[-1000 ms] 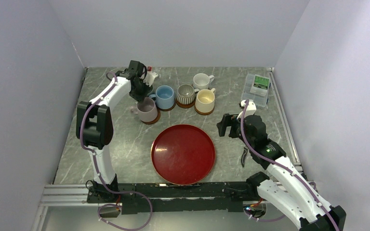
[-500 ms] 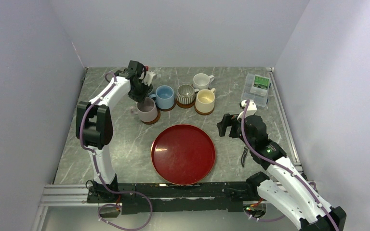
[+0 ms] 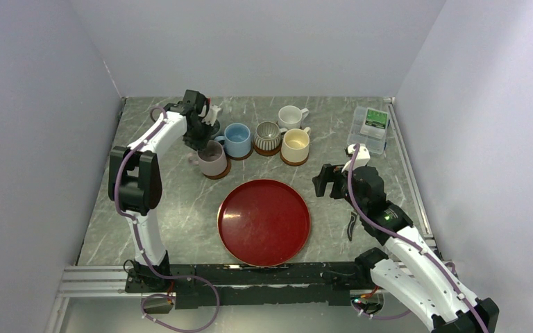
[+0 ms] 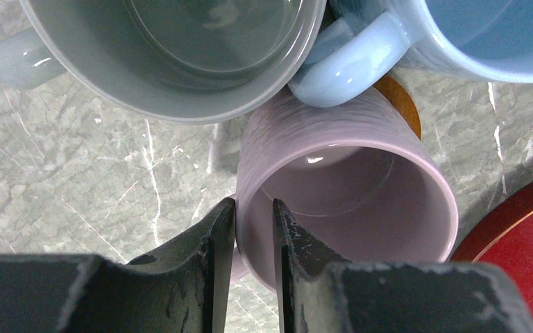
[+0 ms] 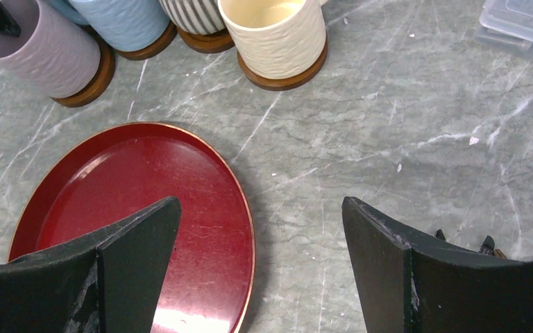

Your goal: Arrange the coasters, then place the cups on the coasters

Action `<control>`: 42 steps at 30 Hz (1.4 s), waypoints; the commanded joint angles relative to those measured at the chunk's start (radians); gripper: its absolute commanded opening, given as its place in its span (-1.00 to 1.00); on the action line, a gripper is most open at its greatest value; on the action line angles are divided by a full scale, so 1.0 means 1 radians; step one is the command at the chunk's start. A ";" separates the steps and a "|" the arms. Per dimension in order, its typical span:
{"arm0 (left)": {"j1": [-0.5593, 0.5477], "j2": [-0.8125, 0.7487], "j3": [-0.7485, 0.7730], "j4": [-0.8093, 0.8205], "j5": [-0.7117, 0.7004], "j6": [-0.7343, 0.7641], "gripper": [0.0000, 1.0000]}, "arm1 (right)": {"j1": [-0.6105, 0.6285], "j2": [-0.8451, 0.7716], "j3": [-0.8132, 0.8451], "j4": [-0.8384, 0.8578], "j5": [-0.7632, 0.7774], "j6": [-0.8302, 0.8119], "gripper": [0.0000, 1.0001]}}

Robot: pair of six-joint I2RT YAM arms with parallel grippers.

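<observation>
Looks like you're finishing the drop of the pale lilac ceramic mug (image 4: 340,177), far left. It sits on its small round reddish-brown coaster (image 5: 99,78), with the left end effector (image 4: 253,208) narrow, pinching its rim wall. Next I'd let go and lift straight up. The right end effector (image 5: 260,206) gapes wide, empty.

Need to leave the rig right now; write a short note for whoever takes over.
Left gripper: jaws shut on the lilac mug wall; the mug stands on a coaster.
Right gripper: open, empty, hovering right of the red tray.
Done: lilac mug, blue mug, ribbed mug and cream mug each on coasters.
Unclear: the white mug and the grey-green mug; no coaster shows under either.
Left: release the lilac mug, check those two.
</observation>
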 commanded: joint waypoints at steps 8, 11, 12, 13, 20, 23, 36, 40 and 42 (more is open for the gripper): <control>0.003 -0.065 0.008 0.015 0.018 -0.029 -0.45 | -0.005 -0.019 0.000 0.036 -0.008 -0.003 0.81; 0.003 -0.070 0.003 0.021 0.024 -0.030 -0.46 | -0.004 -0.017 0.002 0.036 -0.007 -0.003 0.82; 0.002 -0.069 0.003 0.021 0.029 -0.030 -0.46 | -0.004 -0.017 0.002 0.035 -0.007 -0.004 0.82; 0.002 -0.069 0.004 0.021 0.035 -0.031 -0.47 | -0.005 -0.017 0.002 0.035 -0.007 -0.003 0.82; 0.003 -0.062 0.004 0.021 0.054 -0.033 -0.49 | -0.004 -0.017 0.000 0.036 -0.007 -0.004 0.82; 0.003 -0.061 0.005 0.020 0.057 -0.031 -0.50 | -0.004 -0.017 0.001 0.035 -0.007 -0.004 0.81; 0.002 -0.042 0.002 0.014 0.038 -0.029 -0.69 | -0.004 -0.015 0.002 0.035 -0.006 -0.004 0.82; 0.002 -0.040 0.001 0.014 0.044 -0.030 -0.71 | -0.004 -0.013 0.002 0.035 -0.007 -0.003 0.82; 0.002 -0.039 0.003 0.013 0.046 -0.031 -0.73 | -0.004 -0.013 0.001 0.035 -0.005 -0.003 0.81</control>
